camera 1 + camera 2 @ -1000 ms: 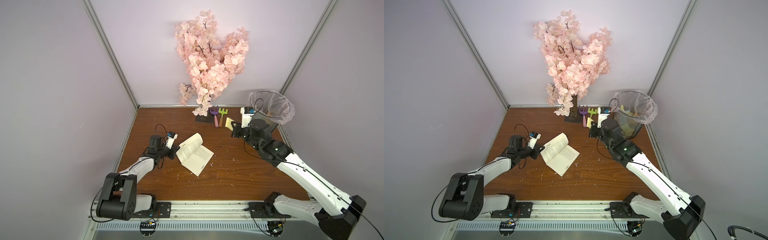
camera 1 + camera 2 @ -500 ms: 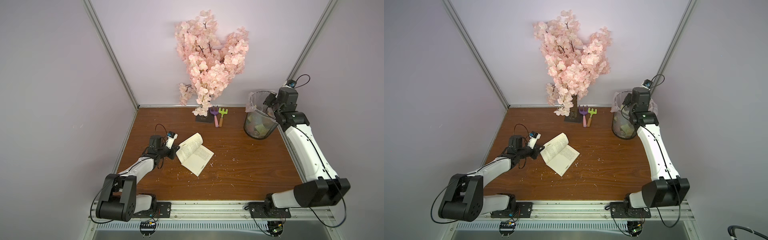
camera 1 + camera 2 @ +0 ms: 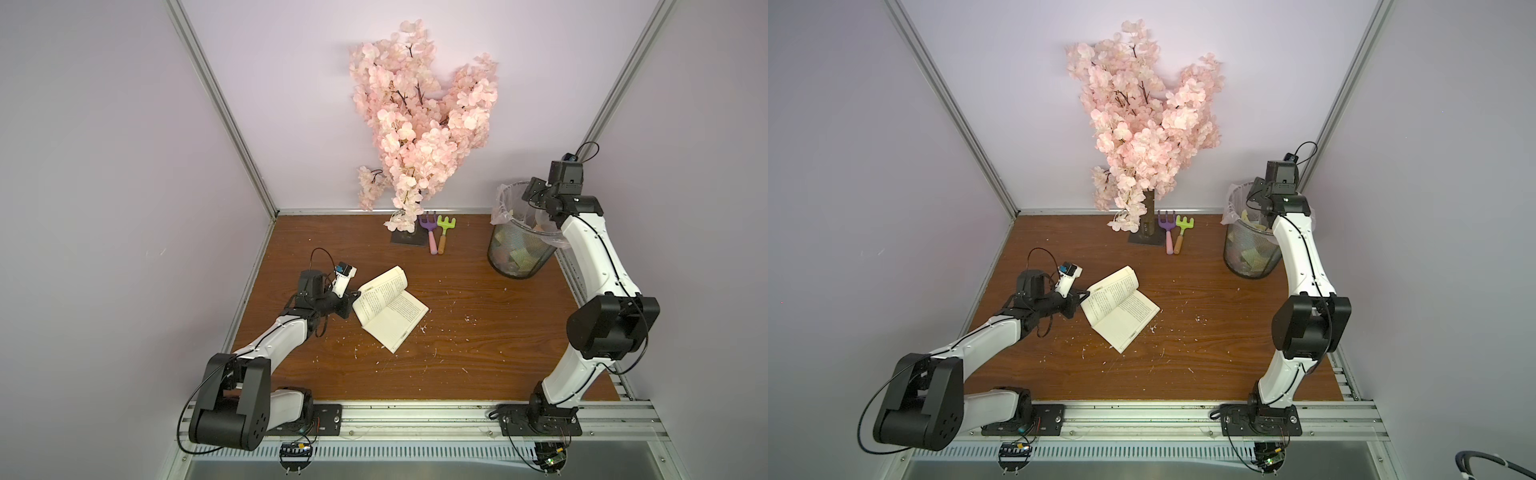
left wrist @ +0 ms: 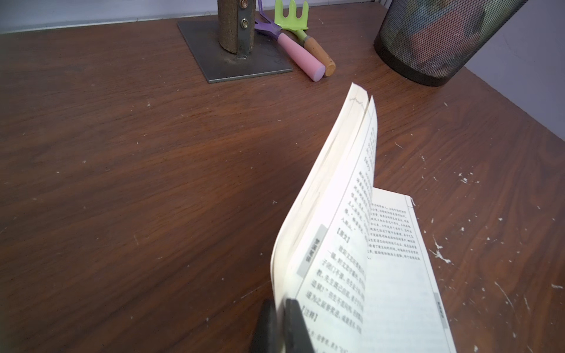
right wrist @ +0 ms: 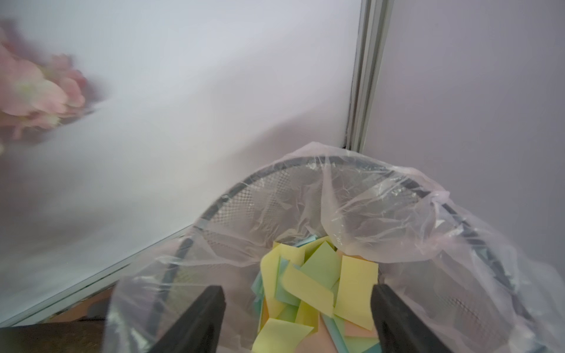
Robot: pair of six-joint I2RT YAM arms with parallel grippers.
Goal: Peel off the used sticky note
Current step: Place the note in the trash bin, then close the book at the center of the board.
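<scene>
An open book (image 3: 390,309) lies on the brown desk (image 3: 478,332), a little toward 9 o'clock from the desk's middle, with its right-hand page flat and its left-hand pages lifted. The left pincer (image 4: 279,324) is closed tight on the outer edge of those lifted pages, at the 9 o'clock side of the book, and holds them up at a steep slant. The right pincer (image 5: 296,288) hangs over the mouth of the mesh bin (image 3: 519,253) in the desk's 2 o'clock corner, with its fingers spread wide and nothing between them. Below it, inside the bin's clear plastic liner (image 5: 382,214), is a loose heap of sticky notes (image 5: 308,275) in yellow, green, blue and peach; which of them is the used one cannot be told. A pink blossom tree (image 3: 419,124) stands on a metal base at 12 o'clock. Just beside that base, toward 3 o'clock, a purple rake (image 3: 430,232) and a green rake (image 3: 444,232) lie side by side. Small pale scraps are scattered over the desk near the book.
</scene>
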